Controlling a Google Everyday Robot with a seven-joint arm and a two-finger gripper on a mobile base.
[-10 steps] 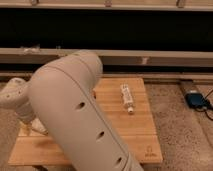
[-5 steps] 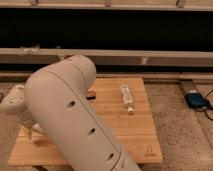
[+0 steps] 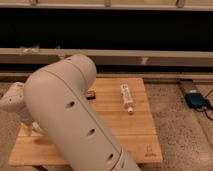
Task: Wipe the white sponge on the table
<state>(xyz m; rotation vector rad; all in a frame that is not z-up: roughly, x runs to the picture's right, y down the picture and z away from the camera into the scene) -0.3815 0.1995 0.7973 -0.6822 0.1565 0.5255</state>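
— Where was the white sponge when you looked?

— I couldn't pick it out. The big white arm [image 3: 75, 120] swept across the left and middle of the table [image 3: 135, 132] and hid most of that side, so I couldn't tell where it lay.

— And the gripper?

— The gripper [image 3: 32, 127] hung low over the table's left edge, below the wrist, pointing down at the planks. Its jaws stood apart, and I saw nothing between them.

— What else was on the wood?

— A white tube-like bottle [image 3: 127, 98] lay on its side on the right half, well apart from the gripper. A small dark item [image 3: 91, 94] sat just beside the arm's elbow. The dark logo [image 3: 148, 150] showed at the near right corner.

— Off the table?

— A blue object [image 3: 195, 99] lay on the speckled floor to the right.
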